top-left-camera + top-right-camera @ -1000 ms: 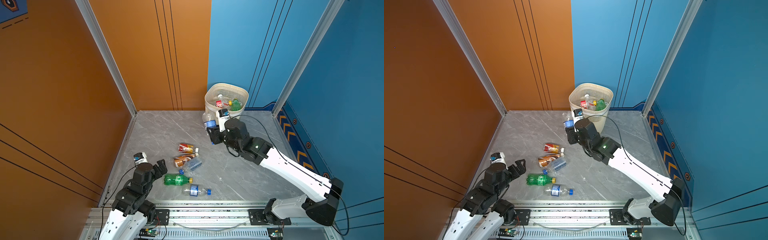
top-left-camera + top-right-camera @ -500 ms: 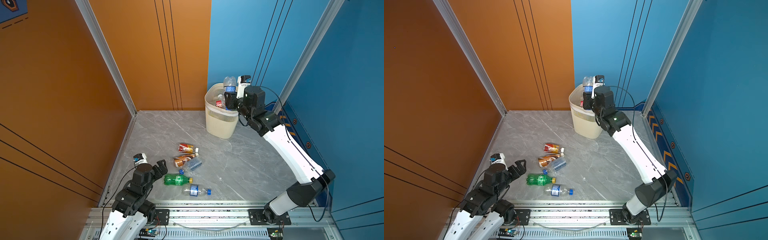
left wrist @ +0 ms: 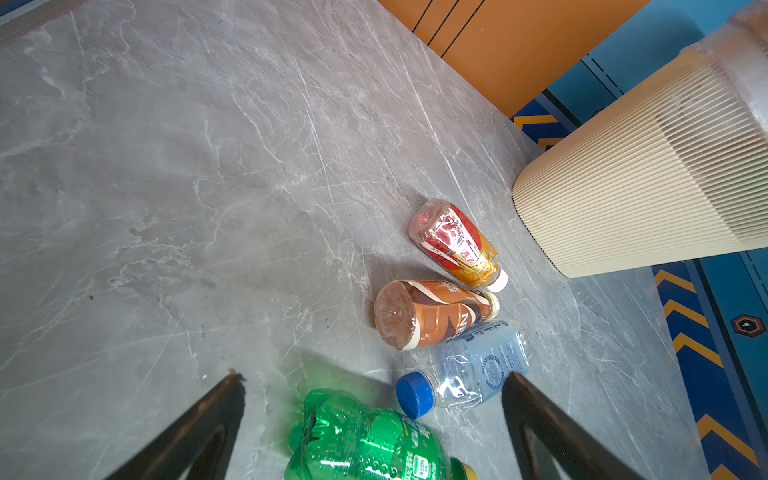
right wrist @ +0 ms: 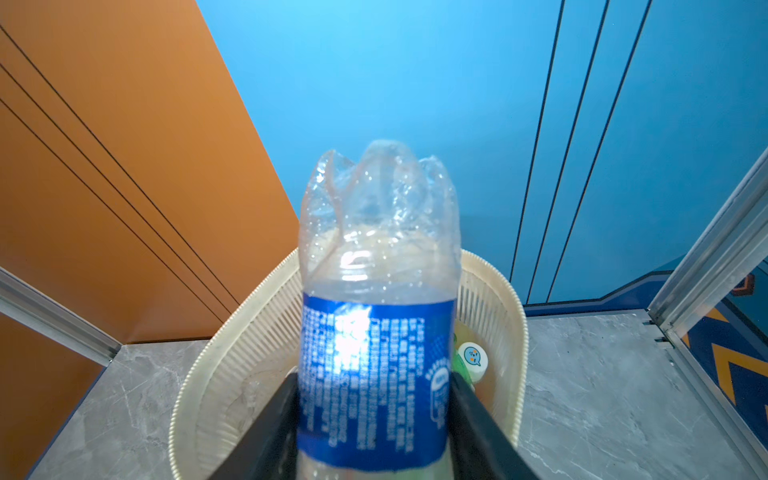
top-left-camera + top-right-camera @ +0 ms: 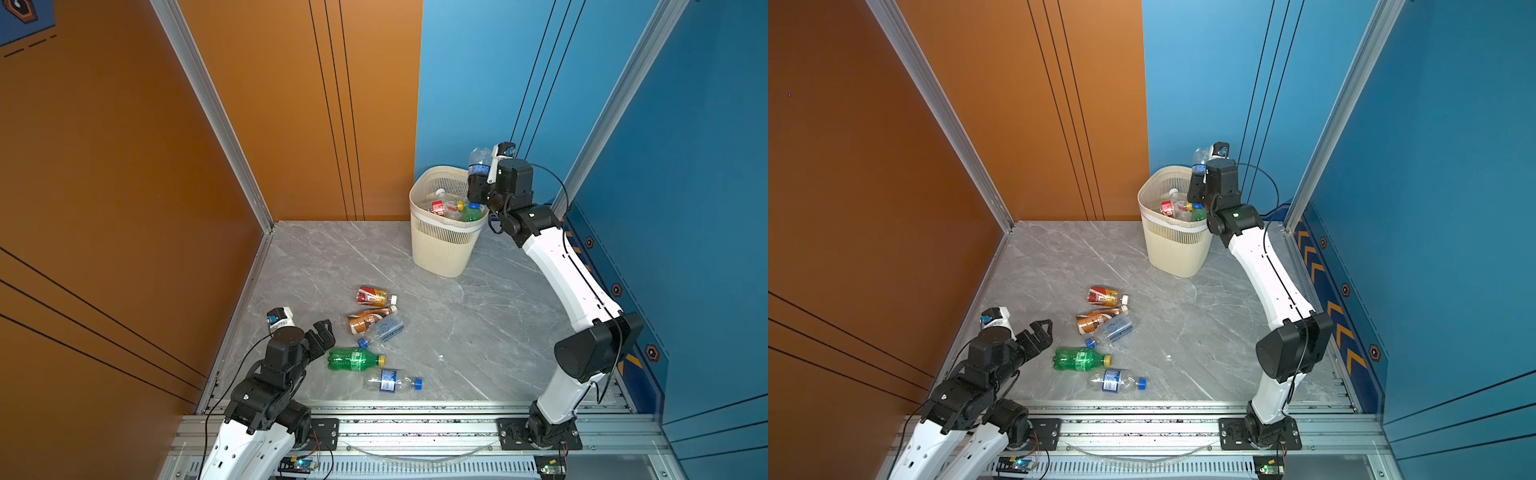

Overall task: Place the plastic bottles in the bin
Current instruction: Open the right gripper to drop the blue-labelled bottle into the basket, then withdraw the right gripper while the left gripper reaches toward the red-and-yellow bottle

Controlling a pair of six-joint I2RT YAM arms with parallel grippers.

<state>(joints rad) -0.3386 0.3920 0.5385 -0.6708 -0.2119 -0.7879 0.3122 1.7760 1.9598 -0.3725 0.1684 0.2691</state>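
Above bin [image 5: 419,195] rim: right claw [image 5: 477,189] now raised from tabletop [image 5: 332,257], clamped on blue-label bottle [image 5: 478,168]; drop next; left claw [image 5: 322,332] wide open, empty.

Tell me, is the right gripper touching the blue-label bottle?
Touching. In the right wrist view, both fingers of the right gripper press on the bottle, at its blue label.

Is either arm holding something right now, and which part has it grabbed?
The right gripper holds a clear bottle, clamped across its blue label, over the bin. The left gripper is open and empty.
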